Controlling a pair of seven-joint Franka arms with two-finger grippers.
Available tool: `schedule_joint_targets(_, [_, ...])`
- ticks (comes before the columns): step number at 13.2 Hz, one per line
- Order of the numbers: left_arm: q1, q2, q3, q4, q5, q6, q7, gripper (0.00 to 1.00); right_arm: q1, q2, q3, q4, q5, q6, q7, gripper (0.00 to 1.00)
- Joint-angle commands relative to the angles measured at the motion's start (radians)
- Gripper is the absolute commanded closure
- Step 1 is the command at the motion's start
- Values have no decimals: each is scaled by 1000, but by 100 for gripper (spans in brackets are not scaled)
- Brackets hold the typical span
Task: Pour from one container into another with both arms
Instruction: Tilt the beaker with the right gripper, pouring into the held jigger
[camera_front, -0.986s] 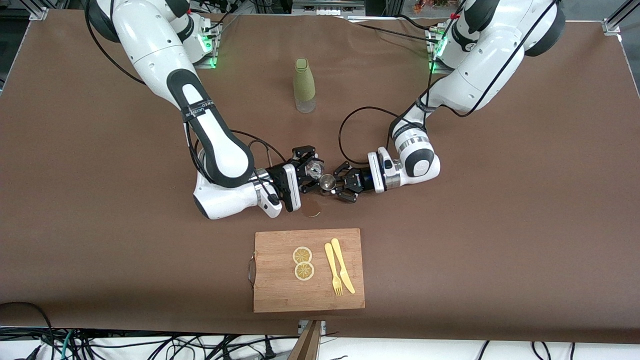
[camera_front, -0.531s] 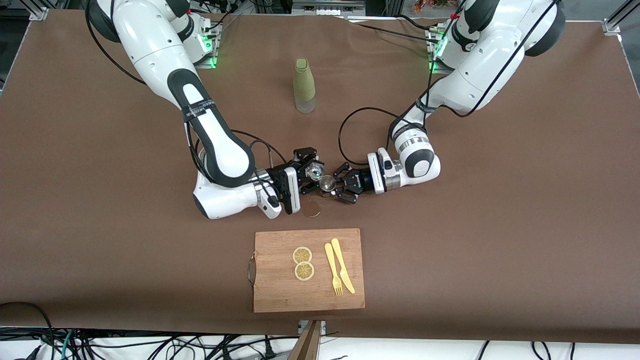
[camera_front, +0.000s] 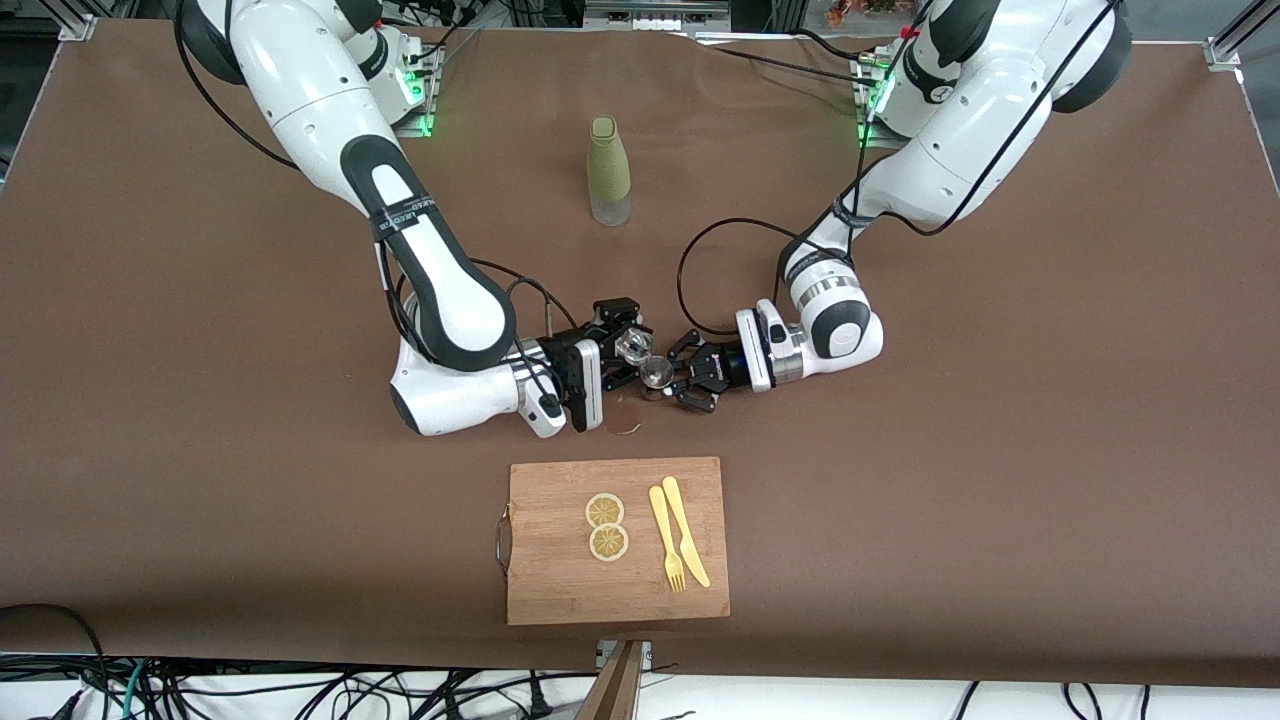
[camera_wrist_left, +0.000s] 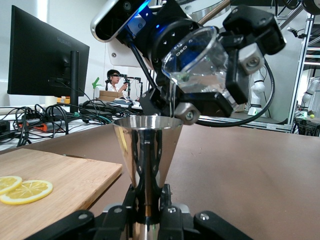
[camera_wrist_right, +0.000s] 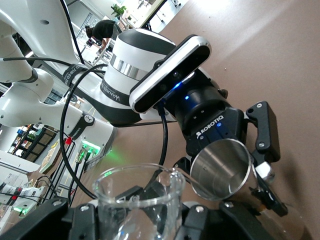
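The right end effector (camera_front: 627, 352) pinches a tilted glass beaker (camera_wrist_left: 197, 62), lip over the steel jigger (camera_wrist_left: 146, 150) that the left end effector (camera_front: 672, 380) clamps upright at mid-counter (camera_front: 1000, 450), at 12 o'clock of the board (camera_front: 560, 580). A thin stream falls: pouring is underway, emptying and setting down remain.

Readable markings, as I find them: "ROBOTIQ" in white on the black body of my left gripper (camera_wrist_right: 218, 131). "HUAWEI" on the back of the monitor (camera_wrist_left: 42, 55); the glass beaker (camera_wrist_left: 197, 62) bears "080" upside down.
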Motion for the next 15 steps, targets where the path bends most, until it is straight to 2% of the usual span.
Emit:
schedule_joint_targets(1, [-8, -14, -10, -1, -46, 31, 82, 100, 18, 3, 2, 17, -10, 24, 27, 100])
schedule_joint_targets(11, [-8, -16, -10, -1, -46, 33, 81, 100, 13, 3, 5, 17, -1, 33, 27, 100])
schedule_joint_targets(15, [-8, -16, -10, -1, -48, 33, 81, 100, 7, 3, 5, 16, 28, 35, 24, 100])
